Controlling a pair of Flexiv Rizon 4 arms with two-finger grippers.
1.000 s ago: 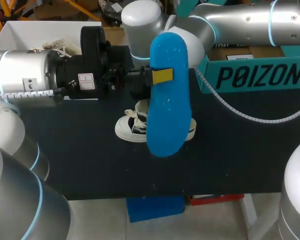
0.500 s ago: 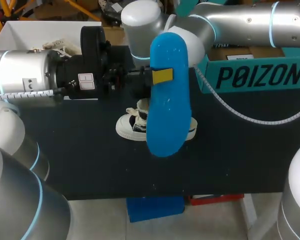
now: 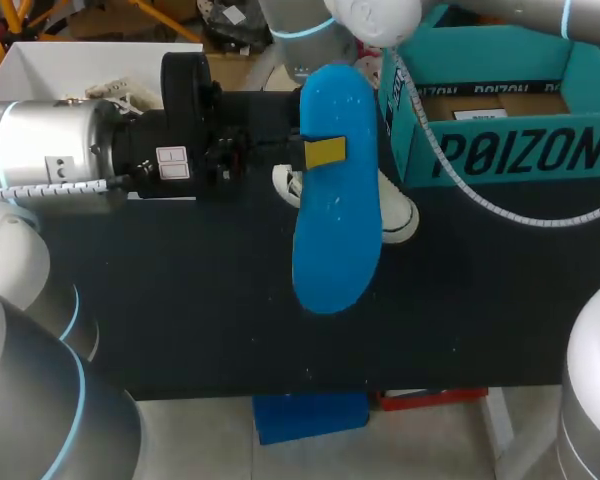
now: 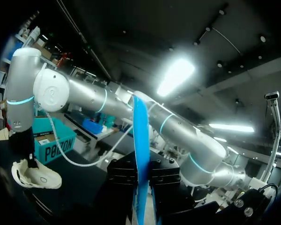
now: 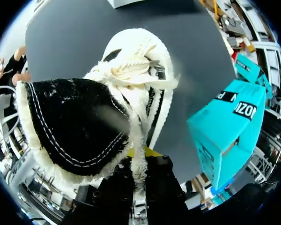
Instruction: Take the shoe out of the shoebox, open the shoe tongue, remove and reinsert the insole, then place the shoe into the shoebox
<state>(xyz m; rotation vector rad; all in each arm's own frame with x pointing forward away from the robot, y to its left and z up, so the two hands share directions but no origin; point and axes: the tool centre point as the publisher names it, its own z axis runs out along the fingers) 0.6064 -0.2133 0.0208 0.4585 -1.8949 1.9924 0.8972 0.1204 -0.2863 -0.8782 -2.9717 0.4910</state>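
Shoe (image 5: 84,126) hangs pinched in right end effector (image 5: 139,161) (left end effector (image 4: 141,185) clamps blue insole (image 3: 335,230)).

The right arm (image 3: 315,30) has swung back toward the shoebox (image 3: 510,150), carrying the shoe (image 3: 396,214) from mid-worktop (image 3: 180,300) to just beside the box's near corner

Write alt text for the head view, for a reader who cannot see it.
The left pincer grips a blue insole above the middle of the dark table. Behind it, the right arm holds a shoe beside the open teal shoebox.
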